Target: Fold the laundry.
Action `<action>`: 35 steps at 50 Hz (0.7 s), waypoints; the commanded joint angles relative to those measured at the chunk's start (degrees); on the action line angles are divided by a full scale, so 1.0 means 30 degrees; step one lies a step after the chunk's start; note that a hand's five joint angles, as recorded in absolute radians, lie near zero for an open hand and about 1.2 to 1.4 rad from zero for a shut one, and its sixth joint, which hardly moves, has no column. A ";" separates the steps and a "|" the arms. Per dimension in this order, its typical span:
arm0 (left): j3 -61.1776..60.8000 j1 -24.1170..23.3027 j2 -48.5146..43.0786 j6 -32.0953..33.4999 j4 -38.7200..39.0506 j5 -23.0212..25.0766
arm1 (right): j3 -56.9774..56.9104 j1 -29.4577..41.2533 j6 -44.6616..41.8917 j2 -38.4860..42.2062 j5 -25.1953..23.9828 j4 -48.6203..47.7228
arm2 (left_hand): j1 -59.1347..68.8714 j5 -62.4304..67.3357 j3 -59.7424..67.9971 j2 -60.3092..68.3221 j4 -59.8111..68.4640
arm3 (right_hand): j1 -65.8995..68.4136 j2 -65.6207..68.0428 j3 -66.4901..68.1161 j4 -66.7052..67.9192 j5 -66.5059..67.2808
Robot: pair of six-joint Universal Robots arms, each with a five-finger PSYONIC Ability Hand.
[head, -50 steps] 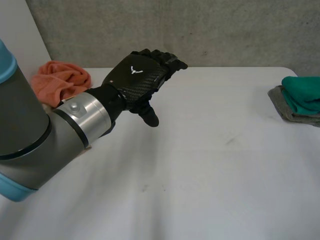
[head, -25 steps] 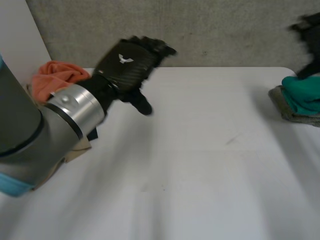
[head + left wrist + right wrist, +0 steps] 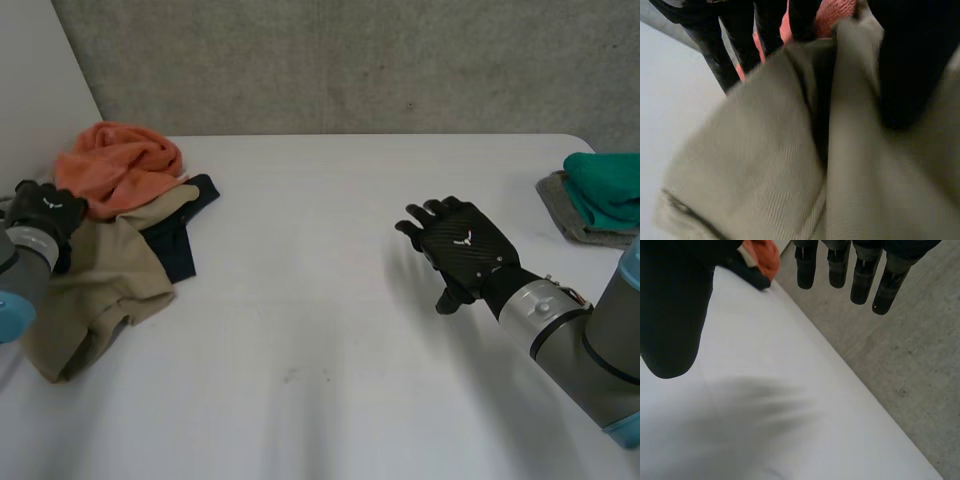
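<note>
A pile of laundry lies at the table's left: an orange cloth, a beige garment and a dark navy piece. My left hand rests on the beige garment's left edge, just below the orange cloth. In the left wrist view its fingers and thumb reach down onto the beige garment, a raised fold between them, fingers fairly straight. My right hand hovers open over the table's right middle, fingers straight and thumb apart, holding nothing.
A folded teal cloth lies on a folded grey one at the table's right edge. A grey wall runs behind the white table. The right wrist view also catches the orange cloth far off.
My left arm has swung from the table's middle back to the left pile and its hand has come down on the beige garment. My right hand has come in over the table's right middle.
</note>
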 commanded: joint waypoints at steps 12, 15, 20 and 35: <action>0.0941 -0.5901 0.4320 -0.3804 0.2341 -0.0406 | -0.0318 -0.0657 -0.0527 -0.0188 0.0478 0.0260 | 1.8790 1.9302 1.9148 1.9147 1.9373 | -0.0510 -0.0803 -0.0687 -0.1112 -0.1288; 0.1029 -0.7890 0.5638 -0.5879 0.2311 -0.0377 | -0.0406 -0.0863 -0.0498 -0.0569 0.1093 0.0260 | 1.8790 1.9302 1.9148 1.9147 1.9373 | -0.0510 -0.0803 -0.0687 -0.1112 -0.1288; 0.1555 -1.0735 0.5176 -0.8639 0.2223 -0.0231 | -0.0435 -0.1039 -0.0439 -0.0687 0.1680 0.0319 | 1.8790 1.9302 1.9148 1.9147 1.9373 | -0.0510 -0.0803 -0.0687 -0.1112 -0.1288; 0.2613 -1.5048 -0.0041 -1.1808 0.2692 -0.0084 | -0.0874 -0.1595 -0.0146 -0.0628 0.2618 0.0319 | -0.3463 -0.2951 -0.3104 -0.3106 -0.2880 | -0.0510 -0.0803 -0.0687 -0.1112 -0.1288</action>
